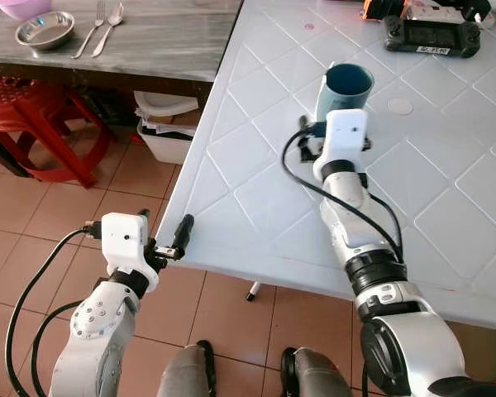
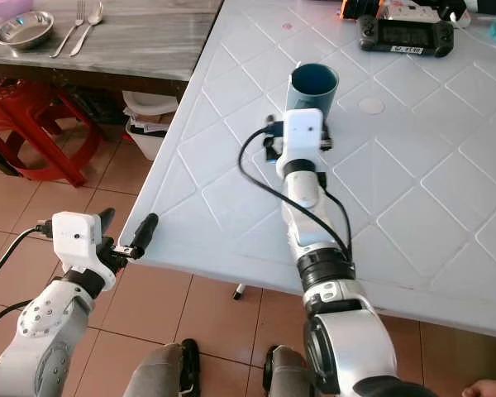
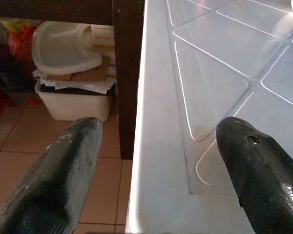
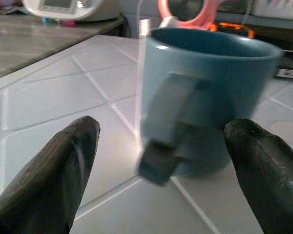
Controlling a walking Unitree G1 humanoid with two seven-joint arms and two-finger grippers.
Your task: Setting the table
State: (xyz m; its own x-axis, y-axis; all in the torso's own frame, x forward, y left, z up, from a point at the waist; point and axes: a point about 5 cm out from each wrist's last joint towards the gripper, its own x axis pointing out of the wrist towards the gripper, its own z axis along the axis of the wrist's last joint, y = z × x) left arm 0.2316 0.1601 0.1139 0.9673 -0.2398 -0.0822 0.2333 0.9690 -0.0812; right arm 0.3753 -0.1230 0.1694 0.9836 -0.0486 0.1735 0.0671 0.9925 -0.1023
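Both grippers stand wide. Your right gripper (image 4: 161,165) faces the blue mug (image 1: 345,93), handle toward it, mid white table (image 1: 256,190), ready to grasp. Your left gripper (image 3: 156,170) straddles the table's near-left edge, idle.

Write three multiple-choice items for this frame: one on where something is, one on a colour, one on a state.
1. Where does the mug stand?
A. on the white table
B. on the floor
C. on the red stool

2. What colour is the mug?
A. yellow
B. blue
C. black

3. How do the right gripper fingers stand?
A. shut on the mug
B. shut on a spoon
C. open, with the mug ahead between them

Answers:
1. A: the head views show it upright on the white tabletop, just beyond the right wrist.
2. B: it reads blue in the head views and the right wrist view.
3. C: the right wrist view shows both fingers spread wide, the mug's handle facing them, ungripped.
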